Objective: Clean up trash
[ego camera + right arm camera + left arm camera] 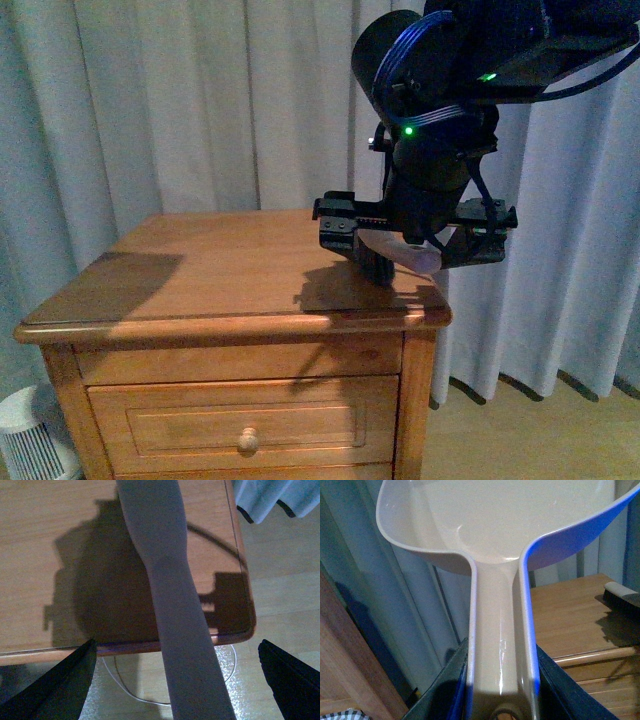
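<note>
Right gripper (415, 245) fills the near field of the front view, hanging over the right end of the nightstand (220, 270). Its jaws stand wide apart with the pale brush handle (422, 258) between them. The dark brush head (377, 265) rests on the wood near the front edge. No trash is visible on the bare top. A paper wad may lie hidden under the arm, but this cannot be confirmed.

Left wrist view: the left gripper (501, 685) is clamped on the stem of the dustpan (495, 520). The pan is held apart from the nightstand, not set against its edge.

Right wrist view: the handle runs out over the tabletop corner. The fingers (60, 680) stand clear of it on both sides, so nothing visibly grips it. A white cord (125, 682) lies on the floor below the edge.

Assessed risks:
- The ungripped brush could tip or slide off the front edge.
- If the jaws close off-centre, the handle could twist.
- A sweep made with the wad unsighted and the pan away from the edge could drop the wad to the floor beside the cord.
</note>
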Motion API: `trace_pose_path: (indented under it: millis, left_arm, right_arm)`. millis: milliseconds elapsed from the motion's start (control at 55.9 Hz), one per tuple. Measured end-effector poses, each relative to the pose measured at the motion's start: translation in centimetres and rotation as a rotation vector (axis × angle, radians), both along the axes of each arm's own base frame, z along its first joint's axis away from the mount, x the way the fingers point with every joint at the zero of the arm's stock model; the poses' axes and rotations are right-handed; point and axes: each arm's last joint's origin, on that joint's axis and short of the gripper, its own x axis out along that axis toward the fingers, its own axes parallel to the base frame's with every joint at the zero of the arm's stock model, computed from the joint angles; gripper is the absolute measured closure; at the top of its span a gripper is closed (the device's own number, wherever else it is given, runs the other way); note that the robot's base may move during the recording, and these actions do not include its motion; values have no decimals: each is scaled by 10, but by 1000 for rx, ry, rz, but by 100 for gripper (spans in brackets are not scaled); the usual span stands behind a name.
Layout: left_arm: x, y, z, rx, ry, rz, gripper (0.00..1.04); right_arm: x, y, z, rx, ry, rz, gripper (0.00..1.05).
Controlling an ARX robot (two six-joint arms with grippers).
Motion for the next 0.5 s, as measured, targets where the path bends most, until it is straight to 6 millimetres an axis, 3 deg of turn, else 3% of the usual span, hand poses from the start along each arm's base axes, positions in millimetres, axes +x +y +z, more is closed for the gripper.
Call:
trace_pose_path:
  millis: [322,501]
  left_arm:
    - [0,0,0,0,0,0,76]
    - [0,0,0,0,0,0,76]
  right_arm:
    - [4,3,-13,-17,12,-9,8]
    - [4,3,-13,-15,6,-9,39]
